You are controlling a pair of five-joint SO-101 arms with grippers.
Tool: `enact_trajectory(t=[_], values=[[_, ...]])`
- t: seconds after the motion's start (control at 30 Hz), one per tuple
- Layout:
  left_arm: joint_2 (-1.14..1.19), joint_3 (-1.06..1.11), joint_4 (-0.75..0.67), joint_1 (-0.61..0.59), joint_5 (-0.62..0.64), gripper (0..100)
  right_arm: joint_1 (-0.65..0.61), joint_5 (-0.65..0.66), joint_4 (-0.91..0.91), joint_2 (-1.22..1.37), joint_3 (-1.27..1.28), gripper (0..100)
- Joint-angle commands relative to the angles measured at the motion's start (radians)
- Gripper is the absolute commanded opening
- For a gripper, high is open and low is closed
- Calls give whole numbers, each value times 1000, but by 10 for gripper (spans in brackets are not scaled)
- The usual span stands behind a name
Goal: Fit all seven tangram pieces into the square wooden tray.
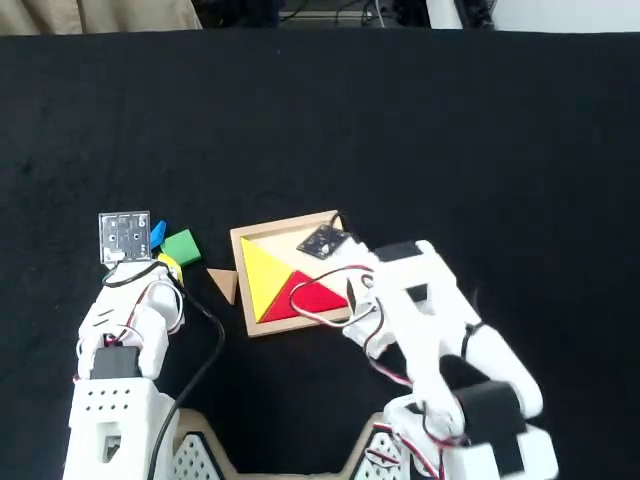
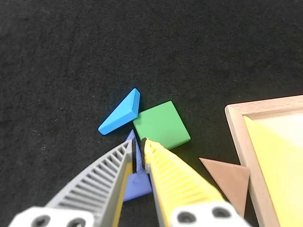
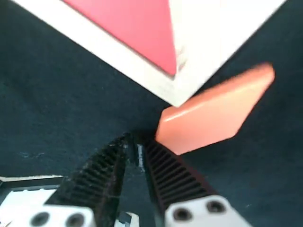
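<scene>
The purple piece (image 2: 137,184) sits lower centre of the left wrist view, lying on the table beneath the fingers of the left gripper (image 2: 137,144), which is closed on nothing. Its long axis runs along the fingers, one tip poking out ahead of them. The tray (image 2: 240,135) lies to the right, so the carry likely goes that way, past the brown triangle (image 2: 229,176) just beside the tray's rim. Just above the fingertips lie the green square (image 2: 162,125) and the blue triangle (image 2: 120,113), close together.

In the right wrist view the orange piece (image 3: 213,111) lies outside the tray's corner, long axis slanting up to the right. The right gripper (image 3: 136,147) is closed on nothing, its tips just beside the piece's lower left end.
</scene>
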Motion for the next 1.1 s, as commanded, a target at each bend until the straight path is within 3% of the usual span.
enact_trajectory(t=[0.0, 0.2, 0.4, 0.5, 0.7, 0.87, 1.07], values=[[-12, -5, -18, 4, -9, 57, 83, 11, -11, 51, -99, 11], [-12, -5, -20, 4, -9, 57, 195, 12, -11, 93, -209, 11], [-12, -5, -25, 4, -9, 57, 163, 5, 54, 47, -232, 11], [-12, -5, -25, 5, -9, 57, 137, -66, 83, -65, -228, 11], [-12, -5, -25, 5, -9, 57, 129, -169, -92, -262, -101, 20], [-12, -5, -25, 5, -9, 57, 115, -278, -137, -183, -54, 266], [-12, -5, -25, 5, -9, 57, 98, -302, -160, -67, -101, 257]])
